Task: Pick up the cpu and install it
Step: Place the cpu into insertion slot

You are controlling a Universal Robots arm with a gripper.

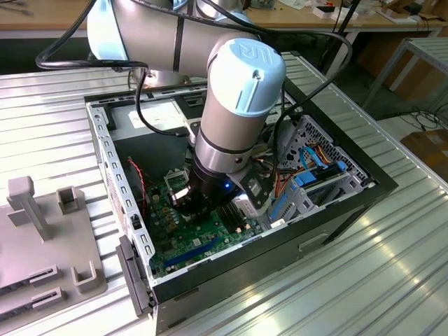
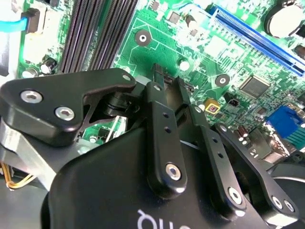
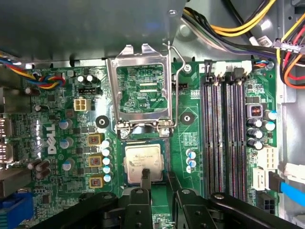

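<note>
The cpu (image 3: 143, 161) lies flat in its socket on the green motherboard (image 3: 190, 138), just beside the swung-open metal frame (image 3: 143, 125). The gripper (image 3: 158, 177) hangs right at the chip's edge. Spread or clamped, I cannot tell.

The cpu (image 3: 144, 162) has a dull silver metal top. The open socket frame (image 3: 112, 86) is shiny bare metal. The motherboard (image 3: 190, 129) looks smooth, green and a bit glossy (its memory slots (image 3: 224, 133) are matt black plastic). The table (image 1: 392, 266) is shiny ribbed metal.
</note>
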